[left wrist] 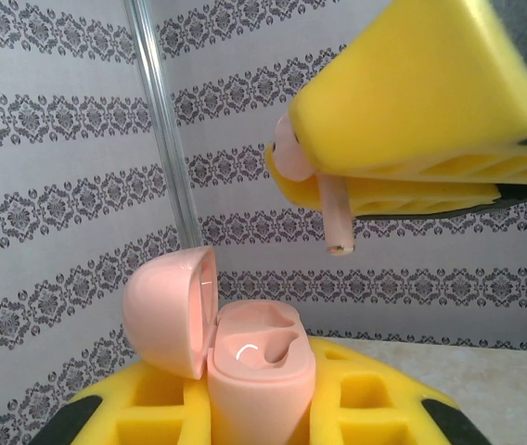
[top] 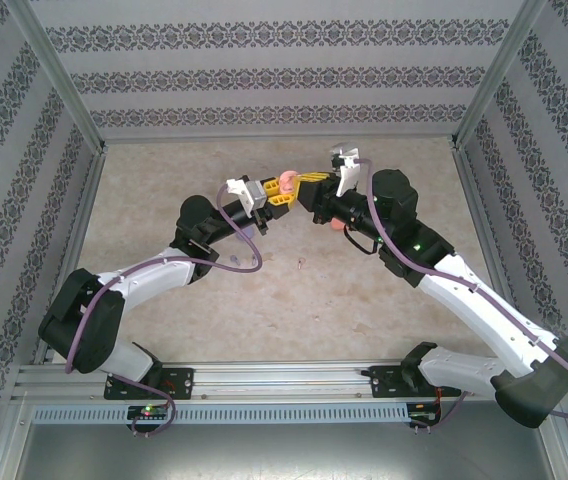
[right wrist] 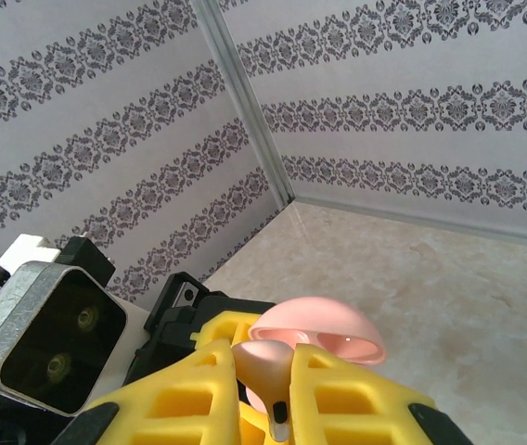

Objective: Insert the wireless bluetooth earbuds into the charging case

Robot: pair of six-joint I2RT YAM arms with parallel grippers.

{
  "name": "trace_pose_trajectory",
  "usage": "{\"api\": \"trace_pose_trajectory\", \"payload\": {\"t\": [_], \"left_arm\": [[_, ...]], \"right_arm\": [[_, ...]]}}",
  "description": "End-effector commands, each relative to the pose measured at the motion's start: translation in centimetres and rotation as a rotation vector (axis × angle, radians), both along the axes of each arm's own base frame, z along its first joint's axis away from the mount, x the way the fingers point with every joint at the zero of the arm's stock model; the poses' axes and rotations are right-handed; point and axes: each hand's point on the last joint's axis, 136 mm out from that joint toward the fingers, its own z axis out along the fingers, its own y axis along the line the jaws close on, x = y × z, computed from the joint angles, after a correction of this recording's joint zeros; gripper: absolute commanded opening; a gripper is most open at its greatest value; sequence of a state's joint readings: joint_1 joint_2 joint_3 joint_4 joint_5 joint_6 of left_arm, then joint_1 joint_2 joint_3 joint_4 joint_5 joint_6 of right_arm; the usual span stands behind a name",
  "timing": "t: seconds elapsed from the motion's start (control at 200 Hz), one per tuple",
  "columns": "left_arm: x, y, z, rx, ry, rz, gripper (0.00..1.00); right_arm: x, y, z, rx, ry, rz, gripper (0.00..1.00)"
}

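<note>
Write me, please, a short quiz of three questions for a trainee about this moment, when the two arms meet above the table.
1. True or false: the hinged lid of the pale pink plastic charging case, held in the left gripper, is open.
2. Which one holds the small pale pink stemmed earbud? A) left gripper B) right gripper C) neither
3. Is the earbud seated in the case?

Key: 1 true. 2 B. 3 No, not yet; it hangs apart from the case.
</note>
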State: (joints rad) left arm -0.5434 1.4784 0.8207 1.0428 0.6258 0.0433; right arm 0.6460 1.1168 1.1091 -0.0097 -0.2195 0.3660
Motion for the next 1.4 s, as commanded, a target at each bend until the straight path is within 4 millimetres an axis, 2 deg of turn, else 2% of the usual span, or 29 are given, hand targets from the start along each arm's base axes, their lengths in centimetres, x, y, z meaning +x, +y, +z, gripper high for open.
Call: {"api": "trace_pose_trajectory", "payload": {"t": [0.0, 0.355, 0.809, 1.199, 1.394], "left_arm": [[-0.8, -0.6, 1.5, -0.023, -0.026, -0.041, 0.00], [-1.1, -1.1, 1.5, -0.021, -0.026, -0.054, 0.00], [-1.3, -1.2, 1.9, -0.024, -0.041, -0.050, 0.00], [-1.2, -1.2, 2.0, -0.022, -0.052, -0.044, 0.00], [-1.3, -1.2, 2.1, -0.018, -0.052, -0.045, 0.00]], "right_arm": [[-0.8, 0.5, 1.2, 0.027, -0.047, 0.033, 0.16], [-0.1, 0.8, 0.8, 0.030, -0.037, 0.023, 0.16], [0.7, 0.9, -1.1, -0.004, -0.003, 0.002, 0.16], [0.5, 0.7, -2.3, -0.037, 0.016, 0.008, 0.16], [0.1, 1.4, -2.9, -0.096, 0.011, 0.057, 0.15]]}}
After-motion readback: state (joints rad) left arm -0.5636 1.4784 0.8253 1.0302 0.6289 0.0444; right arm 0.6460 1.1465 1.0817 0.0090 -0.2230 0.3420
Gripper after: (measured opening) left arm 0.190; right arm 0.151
